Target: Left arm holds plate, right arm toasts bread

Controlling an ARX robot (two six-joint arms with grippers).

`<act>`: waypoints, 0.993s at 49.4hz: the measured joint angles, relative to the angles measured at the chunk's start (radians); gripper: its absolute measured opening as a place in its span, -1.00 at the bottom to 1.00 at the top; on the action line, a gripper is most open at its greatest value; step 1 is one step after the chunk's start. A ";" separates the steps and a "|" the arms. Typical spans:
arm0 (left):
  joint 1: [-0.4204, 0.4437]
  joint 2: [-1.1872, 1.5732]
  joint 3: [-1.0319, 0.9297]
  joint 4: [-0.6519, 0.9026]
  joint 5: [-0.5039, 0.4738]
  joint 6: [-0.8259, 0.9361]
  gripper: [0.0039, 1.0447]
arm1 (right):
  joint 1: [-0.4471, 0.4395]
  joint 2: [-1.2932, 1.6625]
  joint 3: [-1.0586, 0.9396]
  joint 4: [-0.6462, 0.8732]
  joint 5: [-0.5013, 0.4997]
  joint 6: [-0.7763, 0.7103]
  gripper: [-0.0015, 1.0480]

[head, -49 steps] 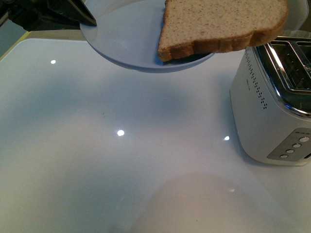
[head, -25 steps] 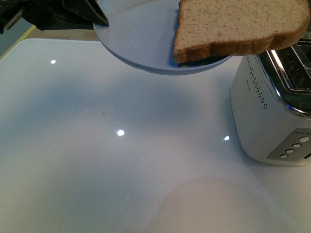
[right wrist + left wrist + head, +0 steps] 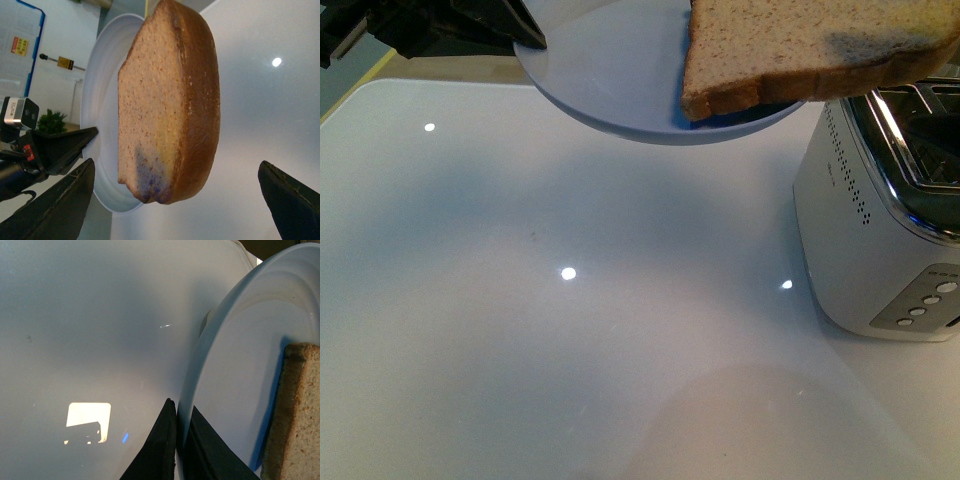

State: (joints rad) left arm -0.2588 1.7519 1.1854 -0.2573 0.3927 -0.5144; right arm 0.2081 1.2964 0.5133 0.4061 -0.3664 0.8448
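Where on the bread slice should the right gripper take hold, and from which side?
Probably grip the bread across its flat faces at the crust edge overhanging the plate toward the toaster, coming from that side: there both faces are free.

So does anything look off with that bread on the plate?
Yes: the bread has a bluish-grey blotch near one end, possibly mould or shadow, and it overhangs the plate rim toward the toaster.

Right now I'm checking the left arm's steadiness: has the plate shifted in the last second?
Yes. In the front view the plate has slid right, toward the toaster, which stays put.
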 joint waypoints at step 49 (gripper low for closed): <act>0.011 0.000 -0.002 0.008 0.008 -0.007 -0.95 | 0.011 -0.016 0.077 -0.018 0.008 -0.005 -0.95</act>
State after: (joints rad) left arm -0.2474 1.7519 1.1835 -0.2489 0.4007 -0.5213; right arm 0.2188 1.2808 0.5900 0.3882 -0.3588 0.8394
